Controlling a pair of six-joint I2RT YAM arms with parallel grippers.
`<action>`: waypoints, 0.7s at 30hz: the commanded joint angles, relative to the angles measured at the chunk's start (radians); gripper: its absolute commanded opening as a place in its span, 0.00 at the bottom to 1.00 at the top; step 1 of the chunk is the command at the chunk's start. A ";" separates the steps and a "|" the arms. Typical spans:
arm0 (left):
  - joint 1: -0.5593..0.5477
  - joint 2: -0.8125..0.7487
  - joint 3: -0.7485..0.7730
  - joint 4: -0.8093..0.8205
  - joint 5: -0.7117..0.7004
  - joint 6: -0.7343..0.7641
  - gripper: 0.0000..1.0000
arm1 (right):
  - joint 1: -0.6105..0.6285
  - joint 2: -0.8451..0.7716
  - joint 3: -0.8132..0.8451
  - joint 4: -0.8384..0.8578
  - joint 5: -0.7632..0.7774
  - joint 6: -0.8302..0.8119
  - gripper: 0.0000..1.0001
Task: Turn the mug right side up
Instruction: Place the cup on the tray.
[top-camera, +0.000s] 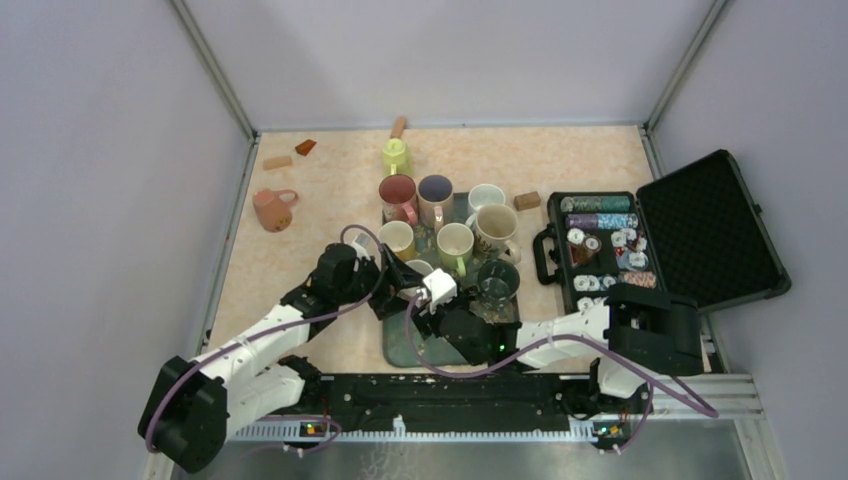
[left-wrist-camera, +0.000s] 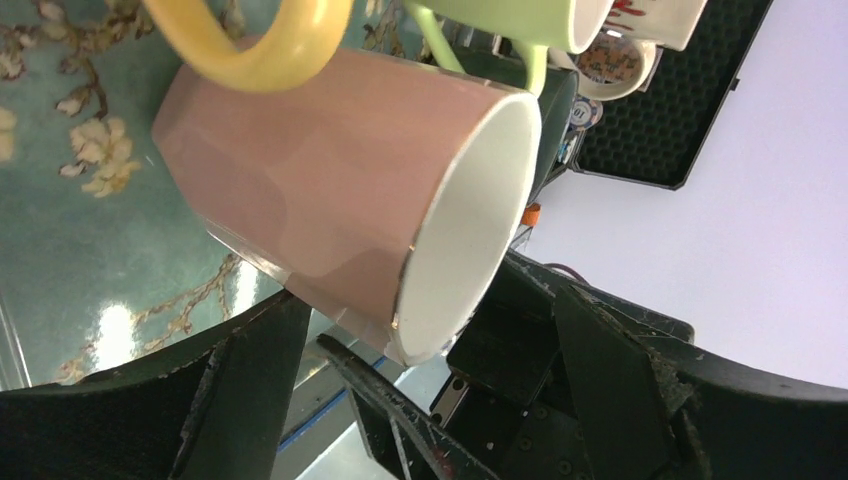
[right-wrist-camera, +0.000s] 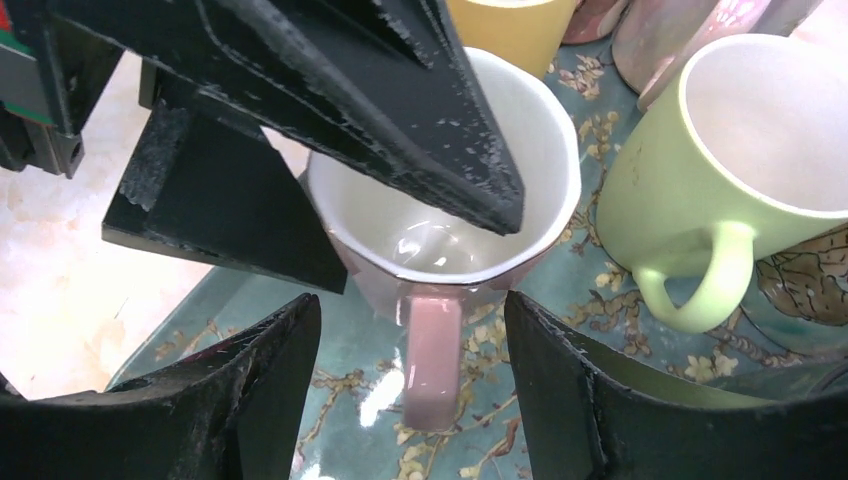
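- Mug (right-wrist-camera: 430, 245): pink outside, white inside; stands mouth up on the tray (left-wrist-camera: 60, 250), toward its 9 o'clock side in the top view.
- Handle (right-wrist-camera: 435, 360): points to 6 o'clock in the right wrist view, straight at the right gripper.
- Left gripper (left-wrist-camera: 435, 300): reaches in from the mug's 9 o'clock in the top view; spread wide, gripping nothing, with one finger (right-wrist-camera: 400, 110) across the mouth and the other (right-wrist-camera: 220, 210) outside the wall; cannot tell whether either touches.
- Right gripper (right-wrist-camera: 410, 300): sits at the mug's 5 o'clock in the top view; parted and holding nothing, flanking the handle with a gap showing on each side.
- Yellow mug (top-camera: 397, 238): just beside, at 11 o'clock; mouth up.
- Green mug (right-wrist-camera: 700, 170): near, at 1 o'clock in the top view; mouth up, handle turned toward the right wrist camera.
- Glass (top-camera: 497, 280): on the tray at 3 o'clock.
- Other mugs (top-camera: 435, 195): grouped at 12 o'clock, at the back of the tray.
- Case (top-camera: 700, 230): lies open off the tray at 3 o'clock, with chips (top-camera: 600, 215) in one half.
- Peach mug (top-camera: 272, 208): alone on the table (top-camera: 320, 200) at 10 o'clock, well apart; pose hard to tell.
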 joint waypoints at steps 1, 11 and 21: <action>0.005 0.004 0.073 0.089 -0.035 0.050 0.98 | -0.018 0.023 0.051 0.050 -0.033 -0.020 0.68; 0.005 -0.055 0.134 -0.089 -0.063 0.145 0.98 | -0.021 -0.050 0.038 -0.036 -0.046 0.025 0.73; 0.005 -0.176 0.232 -0.342 -0.139 0.261 0.98 | -0.022 -0.152 0.049 -0.188 -0.065 0.115 0.79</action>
